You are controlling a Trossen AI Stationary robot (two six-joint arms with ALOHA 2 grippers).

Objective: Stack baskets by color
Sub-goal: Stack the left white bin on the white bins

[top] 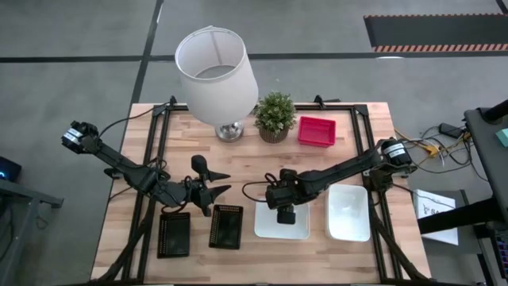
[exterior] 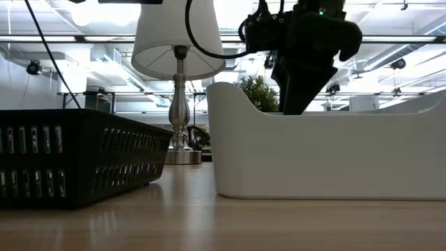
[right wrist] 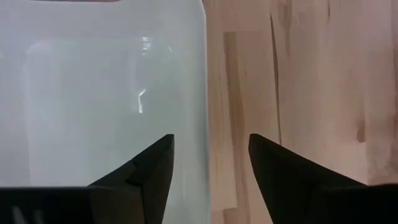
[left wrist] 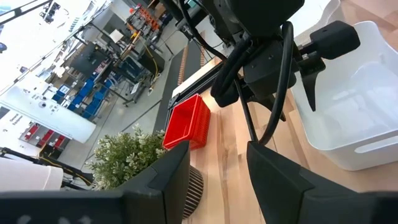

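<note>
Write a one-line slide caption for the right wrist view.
Open right tool straddling a white basket's rim above the wooden table.

On the wooden table [top: 349, 127] a white lamp [top: 216, 75] stands at the far side, with a small potted plant [top: 275, 116] just beside it and a red basket [top: 317, 131] next to that. Two black baskets [top: 174, 234] [top: 226, 226] lie side by side near the front edge, and two white baskets [top: 270, 226] [top: 348, 212] sit to their right. The left gripper [top: 216, 181] hangs open above the black ones. The right gripper [top: 286, 216] hovers over the nearer white basket.
</note>
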